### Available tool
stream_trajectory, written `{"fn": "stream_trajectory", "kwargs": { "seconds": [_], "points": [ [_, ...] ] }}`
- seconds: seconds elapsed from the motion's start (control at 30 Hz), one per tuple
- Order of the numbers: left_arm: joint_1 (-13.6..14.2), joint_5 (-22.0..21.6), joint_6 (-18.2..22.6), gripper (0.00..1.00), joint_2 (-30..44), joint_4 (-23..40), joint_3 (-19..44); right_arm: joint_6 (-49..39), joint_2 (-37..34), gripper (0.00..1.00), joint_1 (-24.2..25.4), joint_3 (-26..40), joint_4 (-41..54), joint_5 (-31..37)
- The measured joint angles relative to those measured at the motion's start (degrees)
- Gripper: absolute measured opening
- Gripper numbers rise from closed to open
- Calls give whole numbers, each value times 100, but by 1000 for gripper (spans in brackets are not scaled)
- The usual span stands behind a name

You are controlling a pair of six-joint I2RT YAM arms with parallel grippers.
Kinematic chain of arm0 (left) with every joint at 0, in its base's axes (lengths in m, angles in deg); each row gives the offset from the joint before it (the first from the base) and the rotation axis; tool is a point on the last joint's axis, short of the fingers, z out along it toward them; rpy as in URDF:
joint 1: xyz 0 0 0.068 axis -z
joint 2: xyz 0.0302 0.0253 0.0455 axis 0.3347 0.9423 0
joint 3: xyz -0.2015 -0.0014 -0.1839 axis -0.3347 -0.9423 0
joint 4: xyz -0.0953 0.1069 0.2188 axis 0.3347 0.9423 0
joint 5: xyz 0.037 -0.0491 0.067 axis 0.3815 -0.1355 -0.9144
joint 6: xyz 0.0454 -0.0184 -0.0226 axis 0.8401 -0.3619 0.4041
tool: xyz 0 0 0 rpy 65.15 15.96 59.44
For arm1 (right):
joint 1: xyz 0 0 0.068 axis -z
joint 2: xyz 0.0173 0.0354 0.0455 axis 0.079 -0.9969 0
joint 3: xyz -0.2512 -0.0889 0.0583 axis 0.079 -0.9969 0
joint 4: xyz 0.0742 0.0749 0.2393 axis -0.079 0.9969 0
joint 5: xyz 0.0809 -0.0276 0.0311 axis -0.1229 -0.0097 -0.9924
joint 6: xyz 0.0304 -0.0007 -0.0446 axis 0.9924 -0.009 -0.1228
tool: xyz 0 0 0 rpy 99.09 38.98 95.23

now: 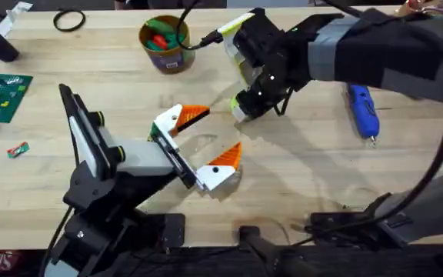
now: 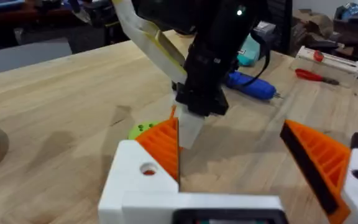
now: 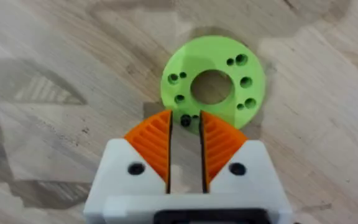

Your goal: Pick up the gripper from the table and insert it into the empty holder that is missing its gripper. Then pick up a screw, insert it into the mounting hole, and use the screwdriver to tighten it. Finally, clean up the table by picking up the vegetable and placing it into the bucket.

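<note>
A mounting part, a lime-green disc with a centre hole, lies flat on the wood; in the left wrist view the part (image 2: 142,129) peeks out beside an orange pad. My right gripper (image 3: 185,124) (image 1: 241,114) points down at its near rim, pads drawn together to a narrow slit. My left gripper (image 1: 212,137) (image 2: 229,130) hovers open just in front of it, holding nothing. The mustard bucket (image 1: 165,42) stands at the back centre. The blue screwdriver (image 1: 364,110) (image 2: 250,85) lies to the right. The loose gripper, holder and screw are out of view.
Coloured pieces fill the bucket. A green board (image 1: 2,92) and a small scrap (image 1: 18,149) lie at the far left, a black ring (image 1: 69,21) at the back left. A white box (image 2: 328,62) with a red tool sits beyond the screwdriver.
</note>
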Motion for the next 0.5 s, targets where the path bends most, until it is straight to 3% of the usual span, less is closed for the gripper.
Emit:
{"fn": "stream_trajectory", "kwargs": {
  "seconds": [0.17,0.5],
  "points": [
    [0,0,0,985,0,0,0,0,-2,178,0,0,-53,0],
    [0,0,0,985,0,0,0,2,-2,173,0,0,-21,0]
  ]
}}
